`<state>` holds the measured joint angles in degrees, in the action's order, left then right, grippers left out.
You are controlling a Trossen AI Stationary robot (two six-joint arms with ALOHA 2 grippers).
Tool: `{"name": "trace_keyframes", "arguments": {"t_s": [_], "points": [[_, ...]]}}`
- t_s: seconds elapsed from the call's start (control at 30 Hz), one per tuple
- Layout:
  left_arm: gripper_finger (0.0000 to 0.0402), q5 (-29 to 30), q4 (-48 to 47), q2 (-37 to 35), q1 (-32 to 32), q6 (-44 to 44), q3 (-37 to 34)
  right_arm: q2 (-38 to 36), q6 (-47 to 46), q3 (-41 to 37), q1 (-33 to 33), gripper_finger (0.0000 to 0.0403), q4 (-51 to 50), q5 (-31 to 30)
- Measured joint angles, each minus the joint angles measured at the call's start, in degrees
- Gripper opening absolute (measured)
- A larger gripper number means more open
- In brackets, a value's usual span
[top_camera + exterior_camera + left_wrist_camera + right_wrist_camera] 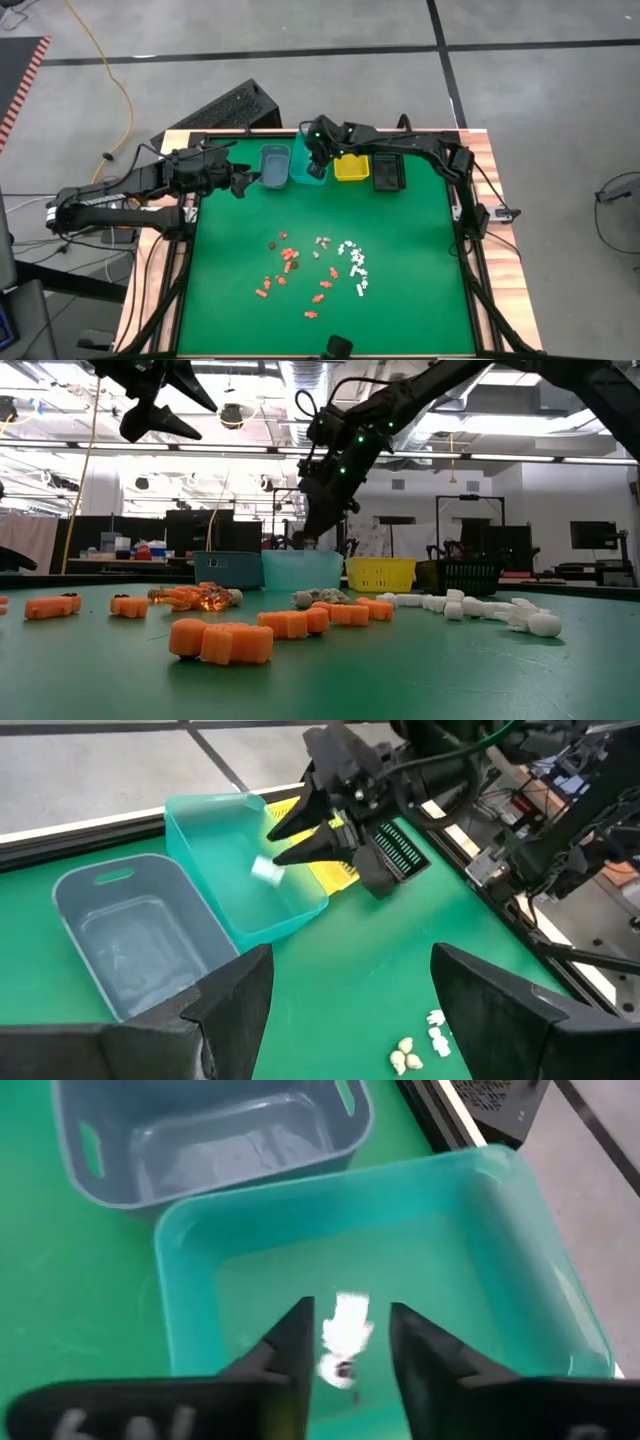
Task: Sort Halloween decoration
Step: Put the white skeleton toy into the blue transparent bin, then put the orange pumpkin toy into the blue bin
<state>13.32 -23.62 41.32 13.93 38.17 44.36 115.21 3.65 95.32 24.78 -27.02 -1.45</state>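
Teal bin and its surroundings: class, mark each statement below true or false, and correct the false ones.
1. The right gripper is above the teal bin. True.
2. A white piece shows between the right gripper's open fingers, not pinched. True.
3. The blue bin is full of orange pieces. False: it looks empty.
4. The left gripper is shut on a tan piece. False: its fingers are open and hold nothing.
5. The yellow bin stands between the teal bin and the black bin. True.
6. All the orange pieces are already sorted into bins. False: they lie on the green mat.
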Motion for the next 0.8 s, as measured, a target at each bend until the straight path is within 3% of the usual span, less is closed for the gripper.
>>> {"name": "trace_keyframes", "arguments": {"t_s": [0.2, 0.27, 0.53, 0.8], "points": [[0.0261, -0.70, 0.00, 0.00, -0.01, -1.07, 0.00, -4.00, 1.37, 1.56, -0.05, 0.0208, -1.57, 0.23], [0.0261, -1.69, -0.03, 0.00, 0.00, -1.22, 0.00, -5.56, 3.62, 1.53, 0.02, 0.0214, -2.95, 4.33], [0.0261, -7.09, 0.39, 0.00, -0.03, -5.54, 0.00, -12.11, 13.69, 1.51, -5.22, 0.0205, -6.74, 24.26], [0.0261, -7.07, 0.35, 0.00, -0.04, -6.03, 0.00, -8.93, 17.22, -0.05, -12.84, 0.0193, -3.31, 25.56]]}}
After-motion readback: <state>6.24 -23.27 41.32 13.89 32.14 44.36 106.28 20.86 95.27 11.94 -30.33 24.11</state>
